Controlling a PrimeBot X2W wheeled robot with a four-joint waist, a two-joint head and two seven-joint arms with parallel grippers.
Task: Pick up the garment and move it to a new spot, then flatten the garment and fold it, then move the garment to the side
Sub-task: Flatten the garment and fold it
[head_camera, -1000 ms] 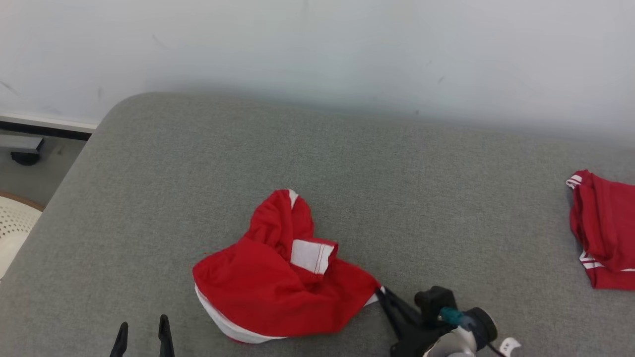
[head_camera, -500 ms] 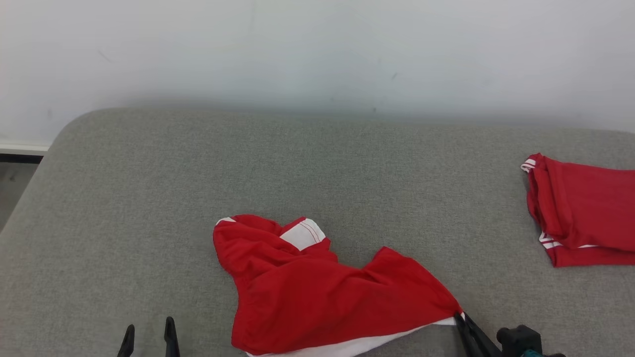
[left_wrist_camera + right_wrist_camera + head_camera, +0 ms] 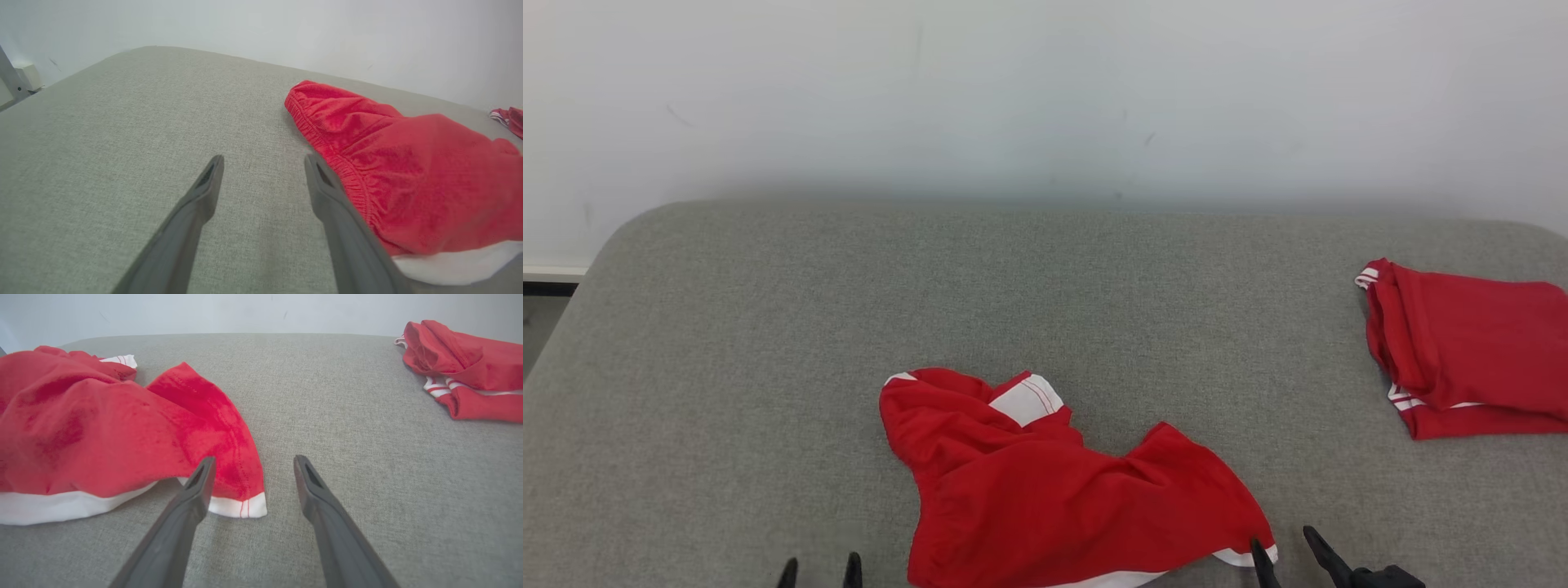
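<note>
Garment [image 3: 1054, 498] lies rumpled, red with white hem, between left hand [image 3: 820, 569] and right hand [image 3: 1282, 545], both wide.

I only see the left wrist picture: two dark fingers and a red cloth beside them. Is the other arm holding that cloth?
Observer: No. The right fingers stand open at the cloth's white-hemmed corner, gripping nothing.
Operator: What is the red scrap at my far right edge?
Observer: A second garment, red with white stripes, folded and lying apart from the cloth on the cushion.
Operator: Anything on my cloth that I miss?
Observer: A white patch with thin red lines, on its far side.
</note>
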